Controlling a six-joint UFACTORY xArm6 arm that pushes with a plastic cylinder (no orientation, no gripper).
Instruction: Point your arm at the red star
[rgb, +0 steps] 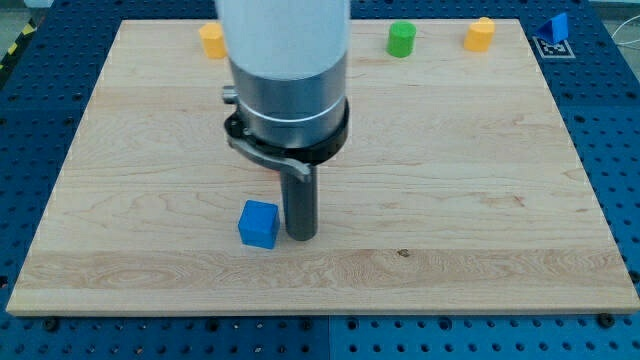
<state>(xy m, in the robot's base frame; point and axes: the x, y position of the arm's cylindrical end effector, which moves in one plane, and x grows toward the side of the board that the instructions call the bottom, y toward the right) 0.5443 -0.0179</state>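
Note:
No red star shows in the camera view; the arm's wide grey body hides part of the board's top middle. My tip (301, 236) rests on the wooden board (480, 200), just right of a blue cube (259, 223) and almost touching it. The dark rod rises straight from the tip into the arm's body.
Along the board's top edge stand an orange block (211, 40) at the left, a green cylinder (401, 39) right of the arm and an orange block (479, 34) further right. A blue object (555, 26) lies off the board at the top right.

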